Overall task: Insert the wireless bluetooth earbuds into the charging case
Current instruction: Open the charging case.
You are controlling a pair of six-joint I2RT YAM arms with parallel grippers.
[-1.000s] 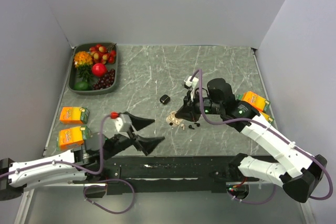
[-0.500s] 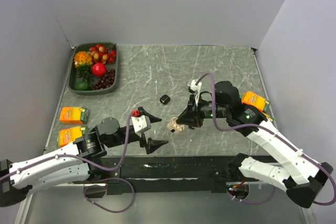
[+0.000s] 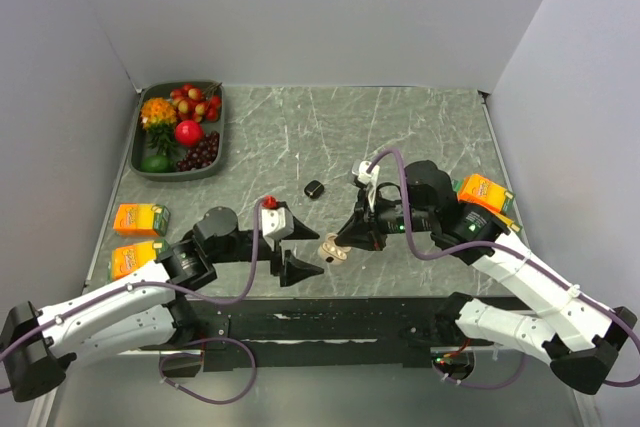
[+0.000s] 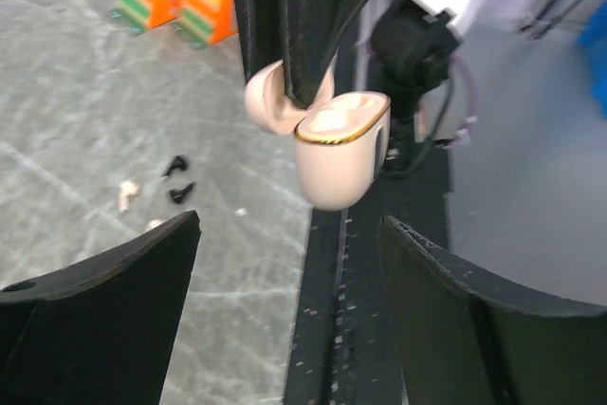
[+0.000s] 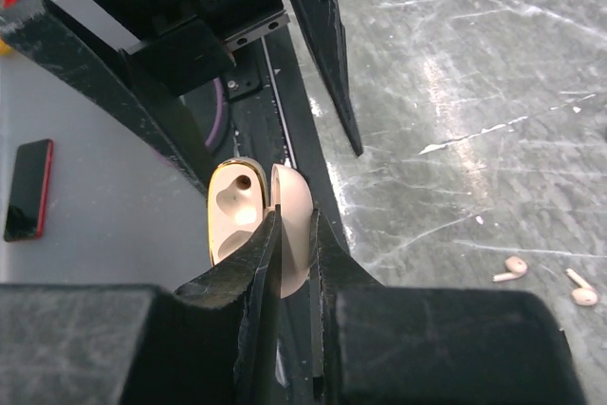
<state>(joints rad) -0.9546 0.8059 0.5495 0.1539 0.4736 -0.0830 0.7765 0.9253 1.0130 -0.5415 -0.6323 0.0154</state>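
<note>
Where the top view looks down, the right gripper [image 3: 345,245] clamps the open beige charging case [image 3: 333,250] over the table's [image 3: 400,127] near half, the left gripper [image 3: 312,252] just left of it. In the left wrist view, its fingers [image 4: 95,310] stand apart. In the right wrist view, two pale earbuds [image 5: 515,267] lie on the table.

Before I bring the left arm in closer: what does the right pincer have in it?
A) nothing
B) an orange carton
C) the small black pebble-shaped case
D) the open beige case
D: the right pincer is closed on one half of the open beige case, as its own wrist view shows.
</note>
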